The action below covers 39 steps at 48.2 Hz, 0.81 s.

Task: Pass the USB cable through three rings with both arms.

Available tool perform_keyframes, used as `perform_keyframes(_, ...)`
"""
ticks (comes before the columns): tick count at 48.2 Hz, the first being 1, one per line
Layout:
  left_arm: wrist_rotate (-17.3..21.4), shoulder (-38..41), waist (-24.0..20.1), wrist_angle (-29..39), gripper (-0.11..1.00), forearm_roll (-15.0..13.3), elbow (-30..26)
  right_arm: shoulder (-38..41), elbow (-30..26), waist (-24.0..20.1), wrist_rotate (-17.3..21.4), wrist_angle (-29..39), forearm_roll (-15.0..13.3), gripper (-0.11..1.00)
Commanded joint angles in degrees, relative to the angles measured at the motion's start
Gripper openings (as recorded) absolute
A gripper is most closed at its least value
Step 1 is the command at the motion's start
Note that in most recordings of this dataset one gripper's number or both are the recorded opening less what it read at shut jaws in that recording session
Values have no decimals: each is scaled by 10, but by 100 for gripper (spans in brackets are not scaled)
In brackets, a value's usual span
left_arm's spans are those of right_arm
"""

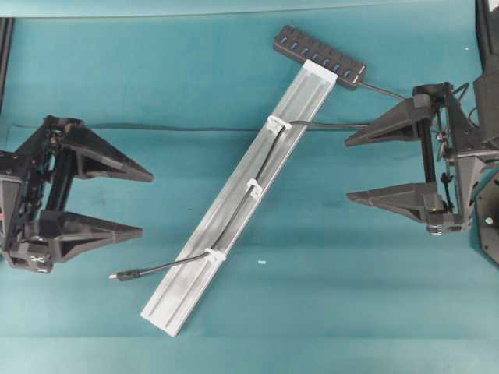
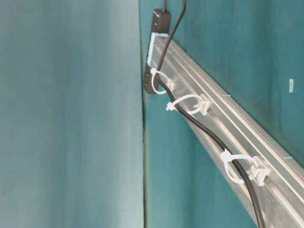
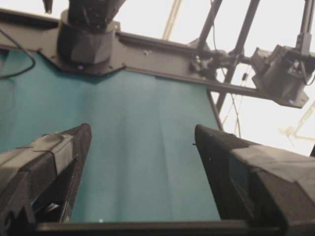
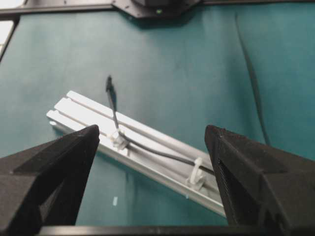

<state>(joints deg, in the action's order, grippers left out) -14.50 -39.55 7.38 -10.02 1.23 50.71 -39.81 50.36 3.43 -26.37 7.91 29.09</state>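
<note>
We count two grippers, and both stand spread wide with nothing between their fingers. The left gripper [image 1: 146, 204] sits at the left of the overhead view, its two pointed fingers aimed toward the middle; the right gripper [image 1: 347, 170] mirrors it from the right side. In the left wrist view we see only teal table cloth [image 3: 147, 147] between the two black fingers, in the right one the silver rail with its cable well beyond them, and no contact with anything.

Between the two grippers lies one long silver rail [image 1: 234, 214], running diagonally from near the left gripper's side up toward the right gripper's far side. On it we count three white rings: the upper ring [image 1: 277, 123], nearest the right gripper's upper finger; the middle ring [image 1: 254, 188], roughly midway between the grippers; and the lower ring [image 1: 215, 255], just beyond the left gripper's lower fingertip.

One USB cable [image 1: 263, 164] runs through all three rings along the rail. Its plug [image 1: 123, 275] lies on the cloth below the left gripper's lower finger, apart from it. At the rail's upper end we see one black hub [image 1: 320, 56], with the cord leaving it and passing close by the right gripper's upper finger before reaching the upper ring.

A single small white scrap [image 1: 262, 262] lies on the cloth just beside the rail's lower part.
</note>
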Motion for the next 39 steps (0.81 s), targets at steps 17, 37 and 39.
perform_keyframes(17, 27, -3, -2, -6, 92, 3, -14, 3, -2, 1, 7, -1, 2, 87)
perform_keyframes(37, 42, -4, -2, -6, 92, 3, -9, 3, 1, 1, 7, -1, 2, 87)
perform_keyframes(39, 42, -4, -1, -6, 92, 3, -7, 3, 1, 1, 7, -1, 2, 87)
